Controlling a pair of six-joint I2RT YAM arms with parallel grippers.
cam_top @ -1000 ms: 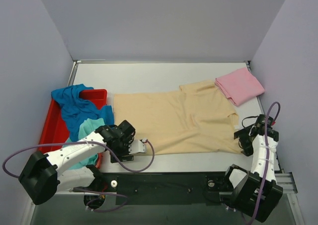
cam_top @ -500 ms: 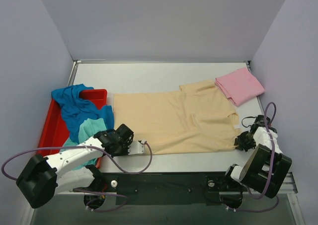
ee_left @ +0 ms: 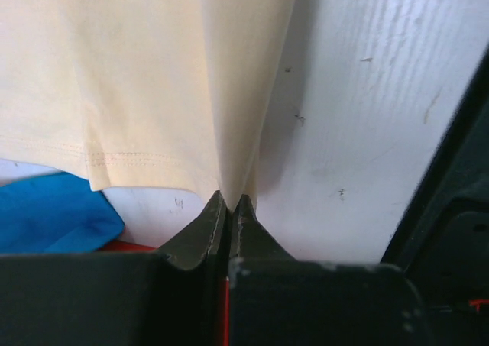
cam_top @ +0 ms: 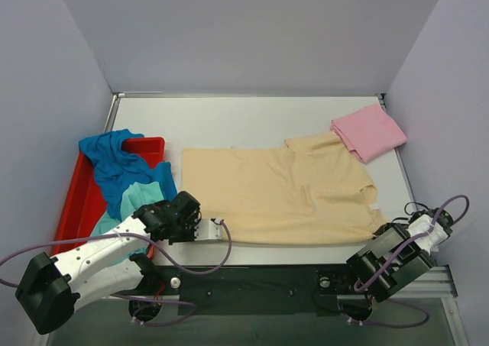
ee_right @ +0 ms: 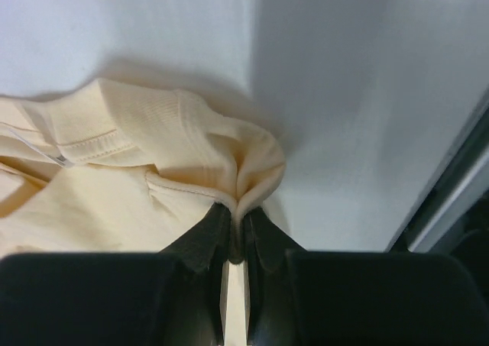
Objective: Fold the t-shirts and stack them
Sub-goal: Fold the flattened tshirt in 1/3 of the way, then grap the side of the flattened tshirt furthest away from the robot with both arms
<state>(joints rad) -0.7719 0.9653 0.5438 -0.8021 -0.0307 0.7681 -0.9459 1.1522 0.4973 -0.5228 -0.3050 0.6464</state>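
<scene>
The pale beige t-shirt [cam_top: 283,193] lies spread across the middle of the table. My left gripper [cam_top: 215,230] is shut on its near-left hem corner; in the left wrist view the cloth [ee_left: 153,79] runs down into the closed tips [ee_left: 229,202]. My right gripper [cam_top: 381,227] is shut on a bunched fold at the shirt's near-right edge [ee_right: 199,155], pinched between the tips [ee_right: 238,213]. A folded pink t-shirt [cam_top: 368,130] lies at the far right. A bright blue t-shirt [cam_top: 114,163] and a light teal one [cam_top: 134,198] sit heaped in the tray.
The red plastic tray [cam_top: 82,197] stands along the left wall. Purple walls close in the table on three sides. The black mounting rail [cam_top: 260,285] runs along the near edge, with looping cables beside both arms.
Both grippers have gone from open to shut on the beige shirt's near edge. The right arm has dropped toward the near-right corner, and the shirt has shifted slightly right.
</scene>
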